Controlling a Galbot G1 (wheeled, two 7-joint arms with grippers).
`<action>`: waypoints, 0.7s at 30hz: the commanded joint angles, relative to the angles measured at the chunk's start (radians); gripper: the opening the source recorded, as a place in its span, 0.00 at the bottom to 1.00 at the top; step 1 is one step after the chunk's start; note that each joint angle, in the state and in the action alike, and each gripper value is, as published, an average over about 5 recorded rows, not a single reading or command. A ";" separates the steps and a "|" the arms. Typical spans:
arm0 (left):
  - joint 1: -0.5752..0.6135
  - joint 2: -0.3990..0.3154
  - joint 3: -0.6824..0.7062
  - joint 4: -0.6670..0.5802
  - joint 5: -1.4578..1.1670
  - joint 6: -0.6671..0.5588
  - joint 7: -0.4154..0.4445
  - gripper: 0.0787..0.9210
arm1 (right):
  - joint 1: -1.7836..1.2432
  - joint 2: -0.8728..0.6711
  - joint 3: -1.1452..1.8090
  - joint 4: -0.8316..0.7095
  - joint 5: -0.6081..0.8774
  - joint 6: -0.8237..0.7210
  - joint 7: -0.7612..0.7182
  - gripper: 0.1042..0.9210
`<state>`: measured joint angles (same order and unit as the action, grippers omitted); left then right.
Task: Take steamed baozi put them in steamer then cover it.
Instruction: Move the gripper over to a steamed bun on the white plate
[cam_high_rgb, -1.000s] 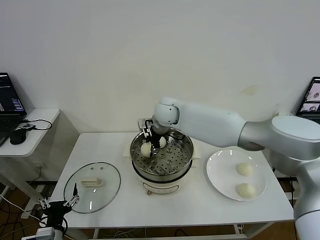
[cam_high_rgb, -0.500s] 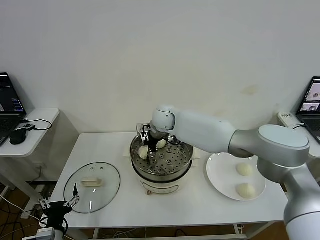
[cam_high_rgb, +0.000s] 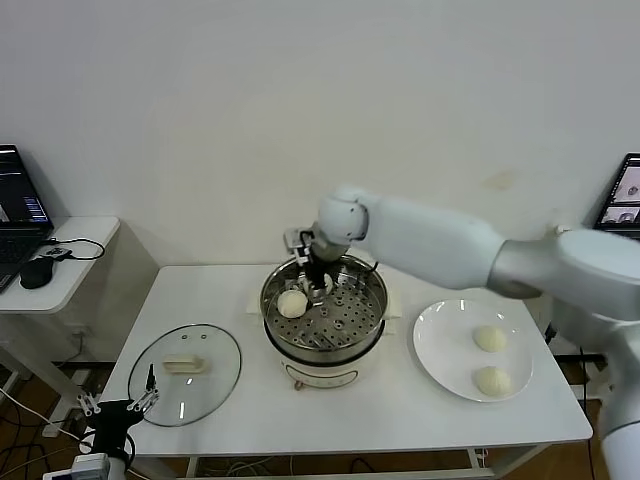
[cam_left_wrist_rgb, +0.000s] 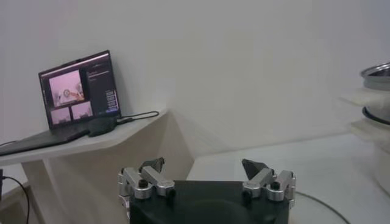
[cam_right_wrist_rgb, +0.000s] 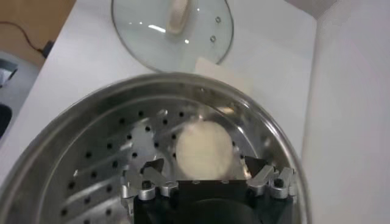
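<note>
Right gripper (cam_right_wrist_rgb: 205, 171): above steamer (cam_high_rgb: 324, 322), fingers spread wide, empty; two baozi (cam_right_wrist_rgb: 204, 150) on tray beneath. Left gripper (cam_left_wrist_rgb: 204, 173): fingers wide open, empty, off desk's front-left corner.

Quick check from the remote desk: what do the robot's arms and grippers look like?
The right arm has a smooth glossy white shell with rounded grey joint housings. Both the right gripper and the left gripper have a black body, silver metal finger links with dark screws, and black pointed tips.

Shiny perforated steel steamer (cam_high_rgb: 325, 318), smooth matt dough baozi (cam_right_wrist_rgb: 204, 150), clear glass lid (cam_high_rgb: 185, 373)
</note>
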<state>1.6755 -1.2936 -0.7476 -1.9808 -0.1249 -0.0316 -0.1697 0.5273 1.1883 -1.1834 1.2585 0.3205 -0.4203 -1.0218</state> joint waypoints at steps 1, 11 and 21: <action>-0.005 0.006 0.011 0.002 0.000 -0.002 -0.001 0.88 | 0.233 -0.320 -0.108 0.285 -0.025 0.053 -0.095 0.88; 0.000 0.022 0.029 -0.013 0.010 -0.015 -0.008 0.88 | 0.184 -0.750 -0.129 0.454 -0.201 0.169 -0.145 0.88; 0.021 0.017 0.039 -0.010 0.032 -0.023 -0.009 0.88 | -0.241 -0.974 0.111 0.480 -0.404 0.231 -0.114 0.88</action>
<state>1.6895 -1.2725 -0.7141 -1.9899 -0.1032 -0.0532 -0.1778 0.5830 0.4983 -1.2436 1.6539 0.0917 -0.2561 -1.1314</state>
